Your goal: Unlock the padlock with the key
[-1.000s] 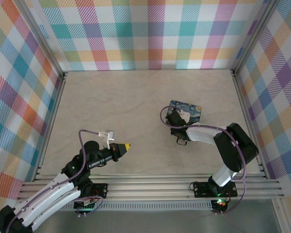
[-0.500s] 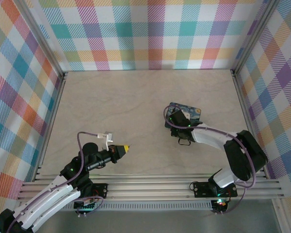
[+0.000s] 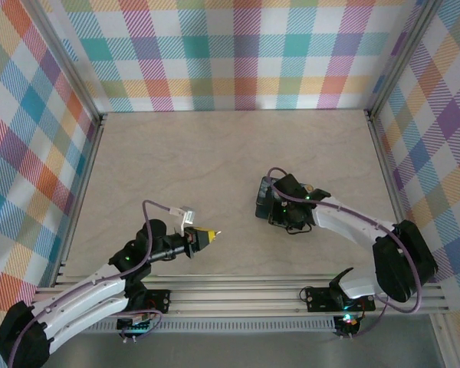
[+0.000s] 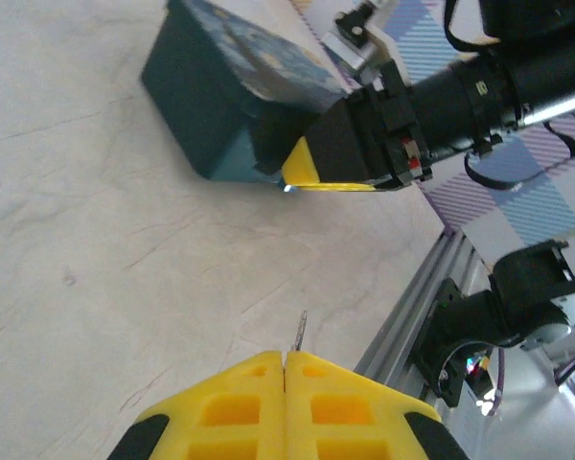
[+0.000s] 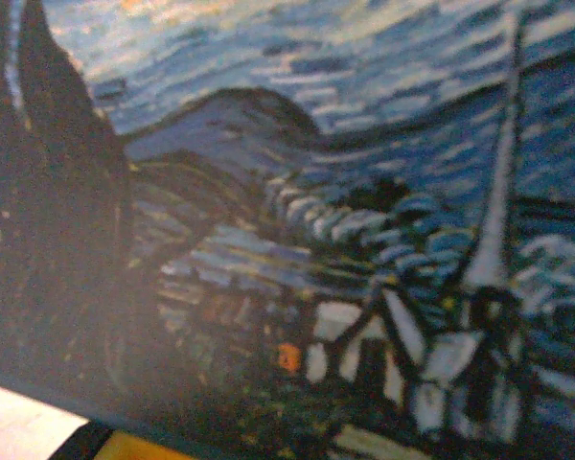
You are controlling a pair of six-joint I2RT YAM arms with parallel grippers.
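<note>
Plaid walls in bright checks close in a pale, marbled table (image 3: pixel 215 153). At the near left, the left gripper (image 3: pixel 205 237) has its yellow fingers pressed together on the key (image 4: pixel 299 333), of which a thin metal sliver pokes out, pointing right. Right of centre, the right gripper (image 3: pixel 276 205) appears clamped on the edge of a dark teal box (image 4: pixel 211 105) with a painted night-sky lid, tipped up off its base. Whether the padlock hangs on the box's hidden side I cannot tell. Key and box are near each other but apart.

The main risk, as I judge it, is the shallow pinch on the key: if the blade meets the keyway off line, it could twist or slide back between the fingers. The box, held by one edge, might also pivot under the push and spoil the alignment. The two wrists could bump as they close in.
</note>
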